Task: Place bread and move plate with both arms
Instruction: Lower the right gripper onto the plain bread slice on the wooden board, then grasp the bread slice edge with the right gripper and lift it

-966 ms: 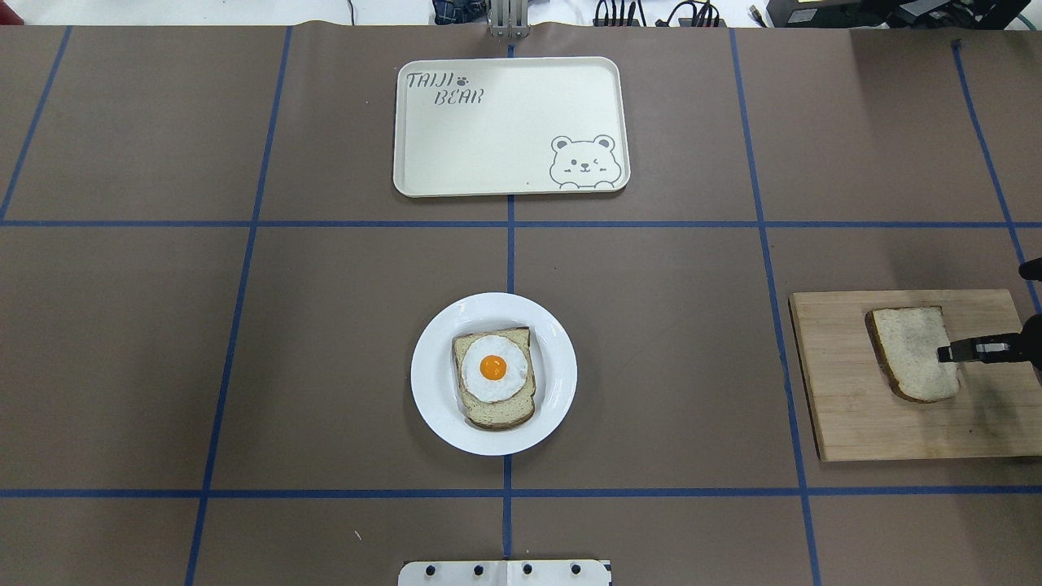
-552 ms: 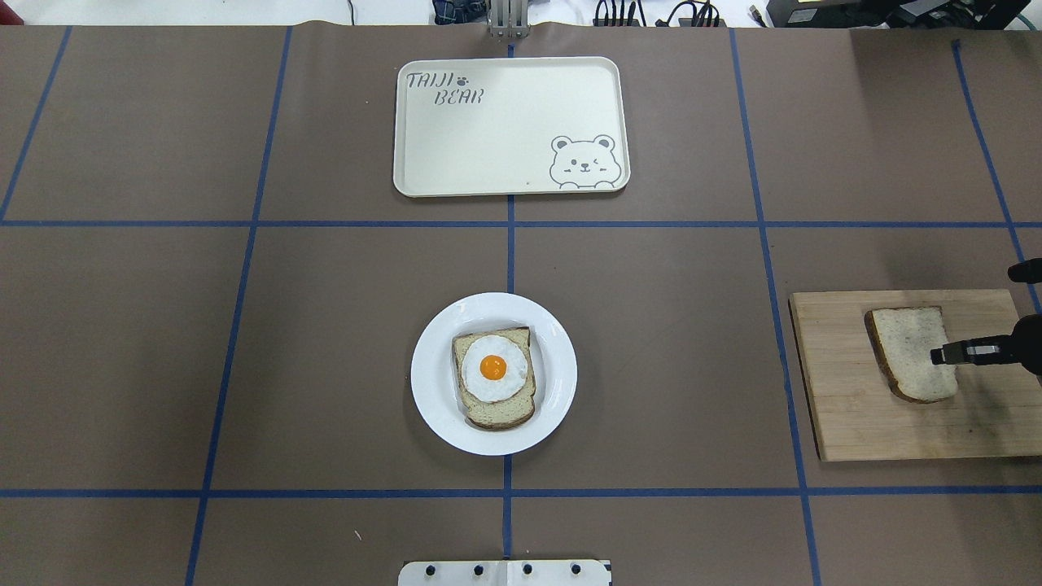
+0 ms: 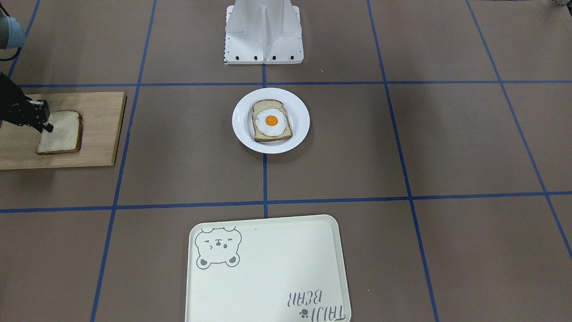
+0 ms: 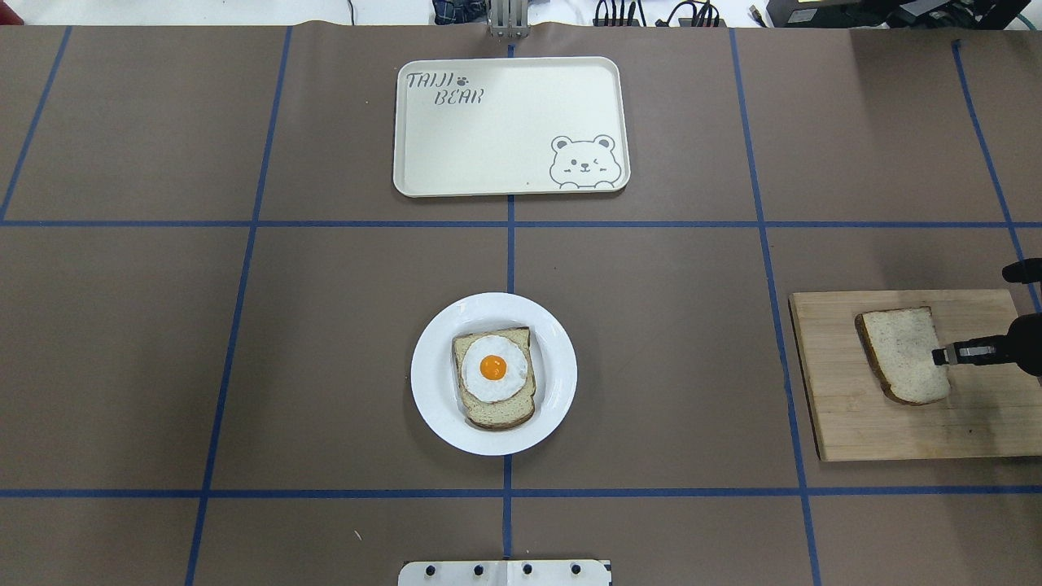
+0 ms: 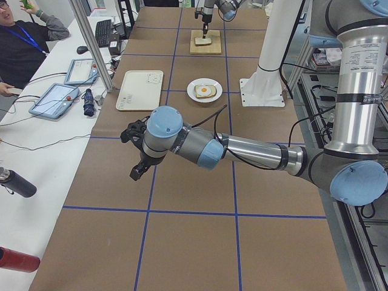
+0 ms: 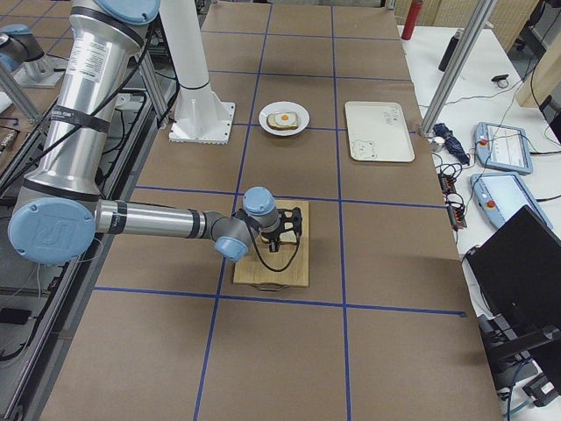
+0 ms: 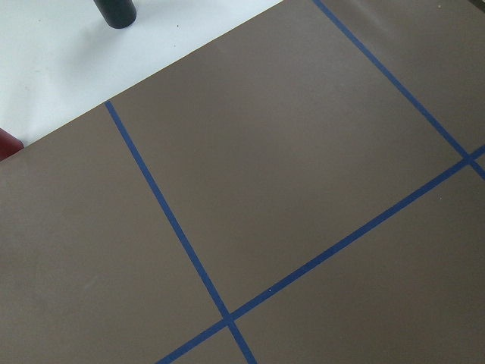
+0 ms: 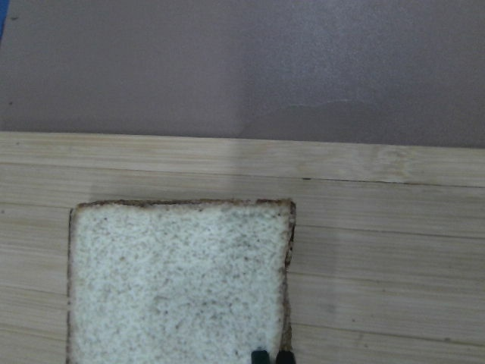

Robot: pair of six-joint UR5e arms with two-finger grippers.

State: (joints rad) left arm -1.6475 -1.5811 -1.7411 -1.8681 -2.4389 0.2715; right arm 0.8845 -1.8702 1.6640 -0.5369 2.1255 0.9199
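The plain bread slice (image 4: 899, 354) lies on a wooden cutting board (image 4: 847, 423) at the right of the overhead view. My right gripper (image 4: 936, 356) sits at the slice's near-right edge. In the right wrist view its fingertips (image 8: 261, 355) stand close together on the crust of the bread (image 8: 174, 280). The white plate (image 4: 427, 382) sits at the table's middle and holds a slice with a fried egg (image 4: 493, 376). My left gripper (image 5: 134, 174) hovers over bare table far to the left; it shows only in the exterior left view, and it is open.
A cream tray with a bear drawing (image 4: 505, 122) lies at the far middle of the table. The white robot base (image 3: 263, 36) stands at the near edge. Operators' tablets and cables lie beyond the table's far side (image 5: 57, 97).
The bread has shifted a little toward the plate side on the board, together with my right gripper. The plate and the tray have not moved.
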